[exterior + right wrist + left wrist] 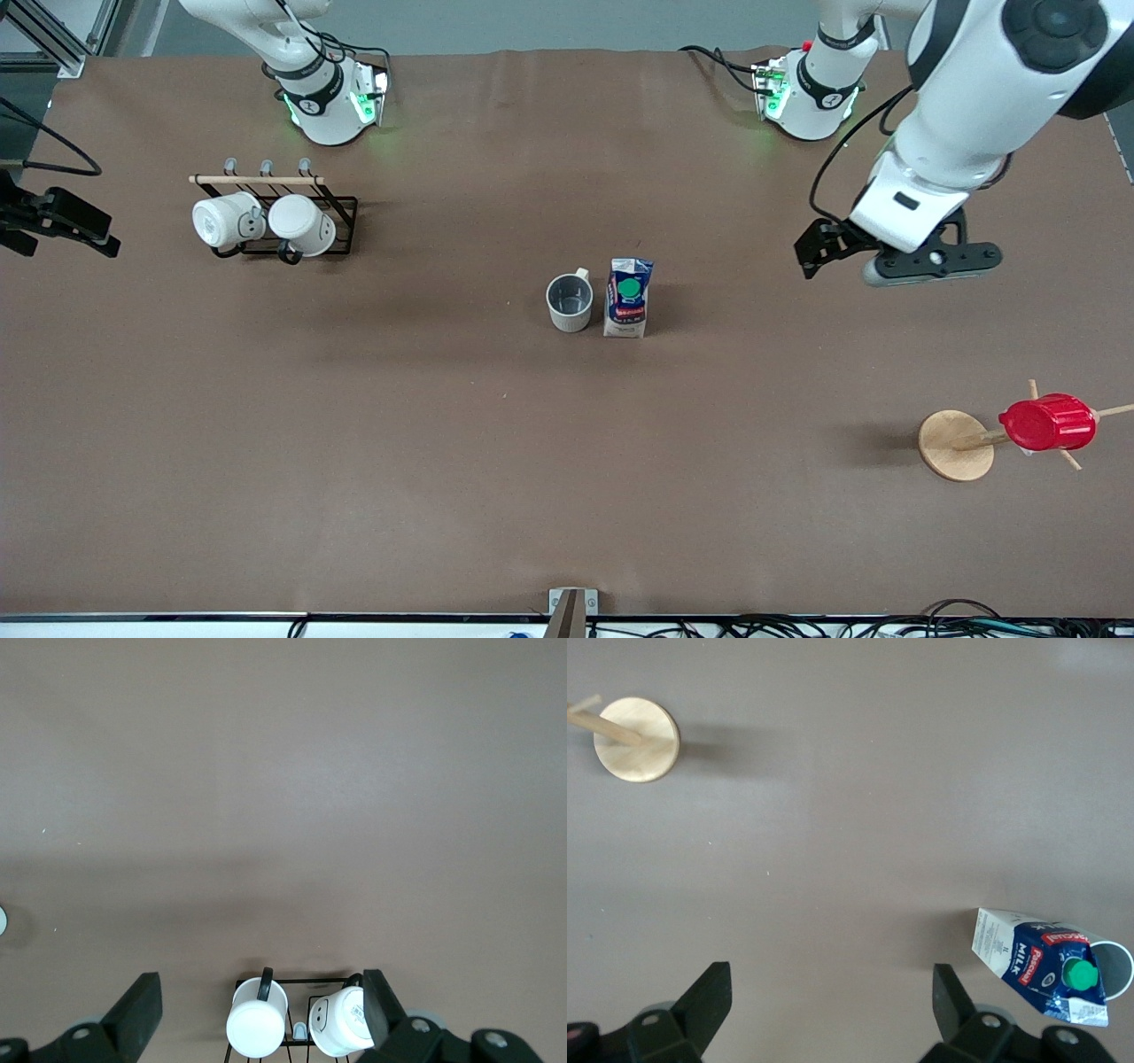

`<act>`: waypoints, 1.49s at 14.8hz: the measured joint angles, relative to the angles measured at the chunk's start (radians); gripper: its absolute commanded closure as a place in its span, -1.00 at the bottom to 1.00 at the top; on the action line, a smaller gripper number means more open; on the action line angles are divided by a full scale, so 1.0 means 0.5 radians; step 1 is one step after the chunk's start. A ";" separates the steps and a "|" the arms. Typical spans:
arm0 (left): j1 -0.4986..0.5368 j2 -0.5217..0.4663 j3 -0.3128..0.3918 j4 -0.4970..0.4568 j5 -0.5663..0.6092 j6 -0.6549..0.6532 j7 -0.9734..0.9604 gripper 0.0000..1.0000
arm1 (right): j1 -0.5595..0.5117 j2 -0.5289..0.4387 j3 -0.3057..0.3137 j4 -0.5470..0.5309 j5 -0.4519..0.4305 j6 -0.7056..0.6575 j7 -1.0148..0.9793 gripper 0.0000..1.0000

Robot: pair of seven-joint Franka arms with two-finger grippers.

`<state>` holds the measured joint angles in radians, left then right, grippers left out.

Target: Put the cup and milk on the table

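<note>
The cup [570,302], cream-white with a dark grey inside, stands upright near the middle of the table [425,461]. The milk [628,298] stands upright right beside it, toward the left arm's end. In the left wrist view the milk [1036,964] hides most of the cup [1118,964]. My left gripper [921,263] hangs open and empty over bare table toward the left arm's end, well apart from both; its jaws [830,970] stand wide. My right gripper [259,983] is open and empty, up over the mug rack [292,1028].
A black wire rack [341,226] with two white mugs [226,220] with dark handles stands toward the right arm's end. A wooden cup tree [955,446] holding a red ribbed cup [1047,422] stands toward the left arm's end, nearer the front camera than my left gripper.
</note>
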<state>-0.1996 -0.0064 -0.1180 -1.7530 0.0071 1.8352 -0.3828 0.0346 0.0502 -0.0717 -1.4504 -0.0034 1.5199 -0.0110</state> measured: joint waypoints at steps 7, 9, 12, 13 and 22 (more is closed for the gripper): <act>0.201 -0.090 0.078 -0.015 -0.089 -0.062 0.405 -1.00 | 0.000 0.000 -0.002 0.000 0.000 -0.001 0.000 -1.00; 0.237 -0.091 0.083 -0.015 -0.089 -0.083 0.546 -1.00 | 0.000 0.000 -0.004 0.000 0.000 -0.002 0.000 -1.00; 0.261 -0.097 0.123 -0.012 -0.090 -0.122 0.636 -1.00 | 0.000 0.000 -0.005 0.000 0.000 -0.003 0.000 -1.00; 0.260 -0.100 0.140 -0.001 -0.093 -0.122 0.638 -1.00 | 0.000 0.000 -0.006 0.000 0.000 -0.003 0.000 -1.00; 0.247 -0.173 0.197 0.009 -0.095 -0.207 0.599 -1.00 | 0.000 0.001 -0.010 0.000 0.000 -0.012 0.000 -1.00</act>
<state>-0.0763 -0.0930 -0.0195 -1.7485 -0.0407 1.7319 -0.0832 0.0344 0.0505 -0.0765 -1.4505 -0.0034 1.5141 -0.0111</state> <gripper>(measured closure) 0.000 0.000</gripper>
